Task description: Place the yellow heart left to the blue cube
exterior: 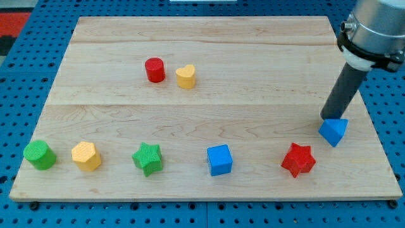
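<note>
Pale wooden board (209, 95) on a blue pegboard fills the view. On it, the yellow heart (185, 76) sits toward the view's top, left of centre, its lobes pointing up and its face a soft butter yellow; a red cylinder (154, 69) stands just beside it on the view's left, a narrow gap between them. The blue cube (219, 159) lies well apart from the heart, near the view's bottom, slightly right of centre. Along that same bottom row, from the view's left, I see a green cylinder (40, 155), a yellow hexagonal block (86, 156) and a green star (148, 158), then the cube, then a red star (298, 159). The green star occupies the spot just left of the cube. I have no gripper to open or close, only a rod: my tip (331, 118) rests at the far right, touching the top edge of a second blue block (333, 131), well apart from the heart.
</note>
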Controlling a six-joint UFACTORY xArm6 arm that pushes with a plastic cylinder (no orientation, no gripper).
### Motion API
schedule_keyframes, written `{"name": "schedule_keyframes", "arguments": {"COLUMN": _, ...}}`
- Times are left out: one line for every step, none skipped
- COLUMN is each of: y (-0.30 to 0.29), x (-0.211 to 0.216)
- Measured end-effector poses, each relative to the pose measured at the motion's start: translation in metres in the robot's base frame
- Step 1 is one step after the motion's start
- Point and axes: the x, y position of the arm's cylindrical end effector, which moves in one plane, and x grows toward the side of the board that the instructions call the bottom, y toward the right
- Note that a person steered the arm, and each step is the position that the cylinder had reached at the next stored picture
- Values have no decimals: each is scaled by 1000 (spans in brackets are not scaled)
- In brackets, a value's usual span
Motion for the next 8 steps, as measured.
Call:
{"name": "schedule_keyframes", "arguments": {"y": 0, "x": 33}}
{"name": "schedule_keyframes", "arguments": {"y": 1, "x": 42}}
{"name": "schedule_keyframes", "arguments": {"y": 2, "x": -11}}
{"name": "schedule_keyframes", "arguments": {"y": -24, "x": -52}}
{"name": "schedule_keyframes", "arguments": {"y": -71, "x": -58}}
{"name": "schedule_keyframes", "arguments": {"y": -115, "x": -89}}
{"name": "schedule_keyframes", "arguments": {"y": -173, "x": -94}}
{"name": "schedule_keyframes", "arguments": {"y": -201, "x": -113}}
